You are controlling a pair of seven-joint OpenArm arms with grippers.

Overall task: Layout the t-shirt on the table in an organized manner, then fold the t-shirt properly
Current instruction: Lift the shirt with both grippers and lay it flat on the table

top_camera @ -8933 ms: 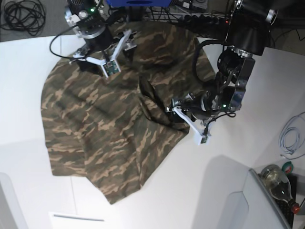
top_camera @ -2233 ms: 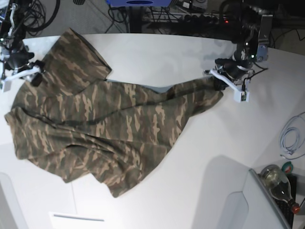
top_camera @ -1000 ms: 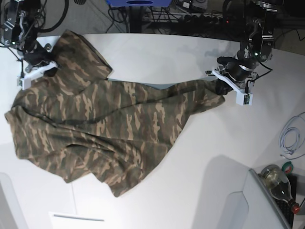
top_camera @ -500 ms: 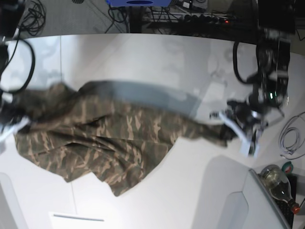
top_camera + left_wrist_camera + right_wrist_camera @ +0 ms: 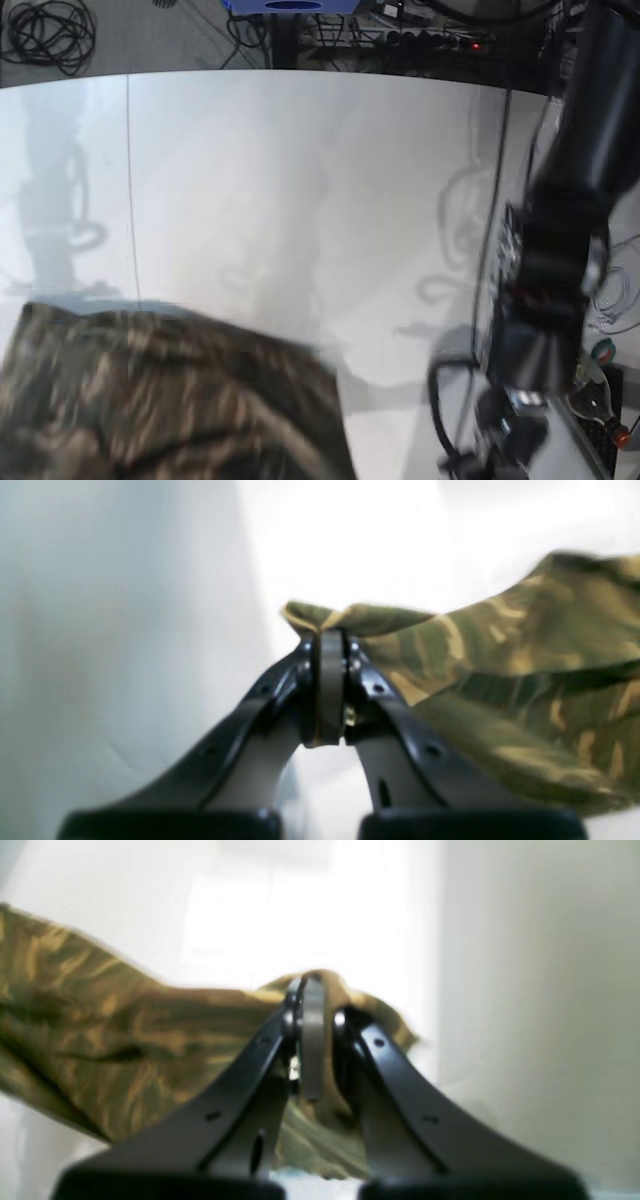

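The camouflage t-shirt (image 5: 170,400) is a blurred mass at the lower left of the base view, over the white table (image 5: 300,180). In the left wrist view my left gripper (image 5: 330,640) is shut on a bunched edge of the t-shirt (image 5: 500,670), whose cloth stretches away to the right above the table (image 5: 350,540). In the right wrist view my right gripper (image 5: 310,990) is shut on another edge of the t-shirt (image 5: 100,1030), which trails off to the left. The left arm (image 5: 560,250) looms dark along the right side of the base view. The right arm is out of that view.
Coiled black cables (image 5: 45,35) lie on the floor beyond the table's far left corner. A power strip with wiring (image 5: 440,40) sits behind the far edge. A bottle with a red cap (image 5: 620,438) stands at the lower right, beside the left arm.
Both arms have swung toward the near edge, dragging the t-shirt with them. It went from spread across the table's middle to the lower left. The left arm now fills the right side.
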